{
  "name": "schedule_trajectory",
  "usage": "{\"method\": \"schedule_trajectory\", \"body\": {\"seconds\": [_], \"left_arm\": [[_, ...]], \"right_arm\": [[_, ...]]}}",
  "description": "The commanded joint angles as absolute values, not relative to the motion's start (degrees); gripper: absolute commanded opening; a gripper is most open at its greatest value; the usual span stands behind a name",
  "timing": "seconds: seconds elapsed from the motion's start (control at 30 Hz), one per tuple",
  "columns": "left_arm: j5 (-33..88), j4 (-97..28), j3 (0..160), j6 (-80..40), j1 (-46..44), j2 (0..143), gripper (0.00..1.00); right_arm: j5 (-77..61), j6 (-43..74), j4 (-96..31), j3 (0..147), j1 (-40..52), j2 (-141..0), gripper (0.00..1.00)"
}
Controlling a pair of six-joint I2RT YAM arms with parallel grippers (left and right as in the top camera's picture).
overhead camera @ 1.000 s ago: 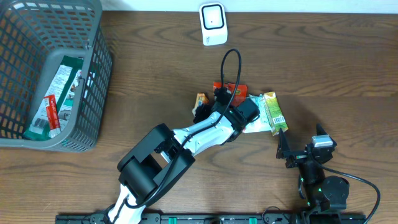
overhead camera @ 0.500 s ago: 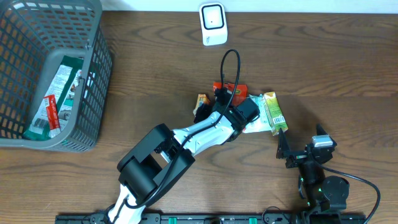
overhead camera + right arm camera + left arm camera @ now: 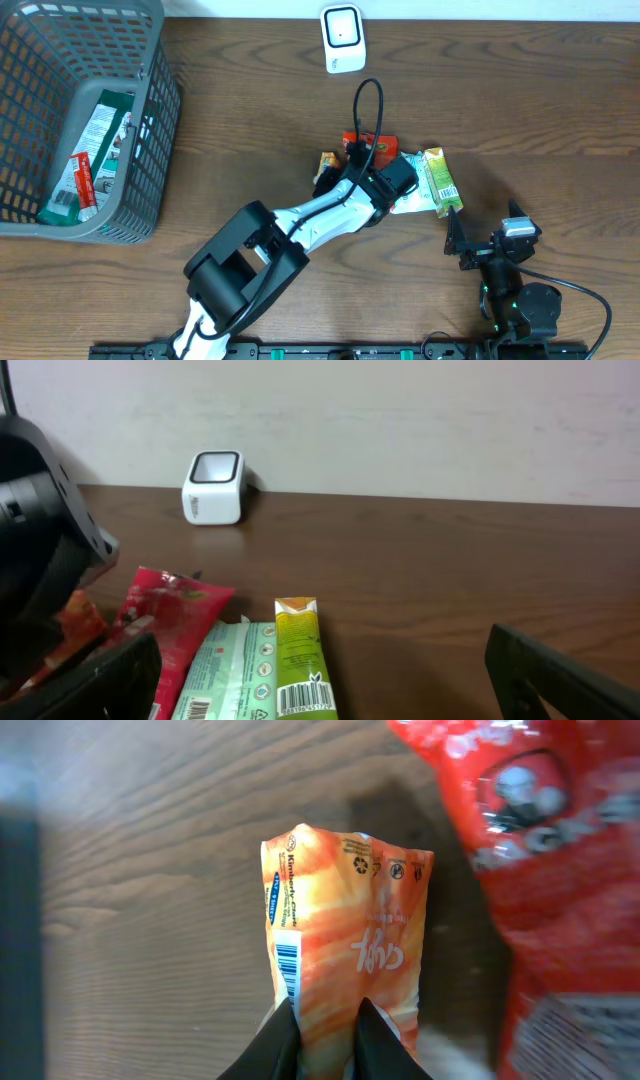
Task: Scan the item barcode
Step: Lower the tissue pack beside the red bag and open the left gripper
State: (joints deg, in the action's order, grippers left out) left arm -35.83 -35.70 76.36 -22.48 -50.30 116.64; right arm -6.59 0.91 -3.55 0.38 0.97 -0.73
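Orange packet (image 3: 350, 940) w/ barcode (image 3: 287, 965), in pinch of left gripper (image 3: 327, 1032); right gripper (image 3: 328, 678) wide open nr green pouch (image 3: 298, 660).

A dark brown wooden tabletop (image 3: 540, 90) with a bold, wavy grain fills the overhead view. At its far edge it meets a plain, pale off-white wall (image 3: 420, 420), which is bare and slightly mottled. The light is soft and even, casting only faint, blurred shadows on the wood.
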Motion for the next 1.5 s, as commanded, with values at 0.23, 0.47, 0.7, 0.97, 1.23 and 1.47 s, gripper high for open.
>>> {"method": "schedule_trajectory", "body": {"seconds": [0.23,0.47,0.7,0.97,1.23,1.47], "left_arm": [[-29.32,-35.46,76.20,-22.79,-50.33,114.87,0.24],[-29.32,-35.48,76.40,-22.74,-50.33,114.83,0.28],[-29.19,-35.22,76.79,-22.79,-50.33,112.97,0.19],[-30.59,-35.53,76.84,-19.44,-50.33,112.90,0.08],[-47.31,-39.16,76.84,-17.52,-50.33,112.92,0.08],[-46.54,-38.87,76.82,-17.61,-50.33,114.76,0.07]], "right_arm": [[-6.48,1.67,-3.73,0.32,0.36,-0.49,0.99],[-6.48,1.67,-3.73,0.32,0.36,-0.49,0.99],[-6.50,1.67,-3.70,0.32,0.36,-0.49,0.99],[-6.48,1.65,-3.73,0.32,0.36,-0.49,0.99],[-6.50,1.67,-3.70,0.32,0.36,-0.49,0.99],[-6.48,1.67,-3.73,0.32,0.36,-0.49,0.99]]}}
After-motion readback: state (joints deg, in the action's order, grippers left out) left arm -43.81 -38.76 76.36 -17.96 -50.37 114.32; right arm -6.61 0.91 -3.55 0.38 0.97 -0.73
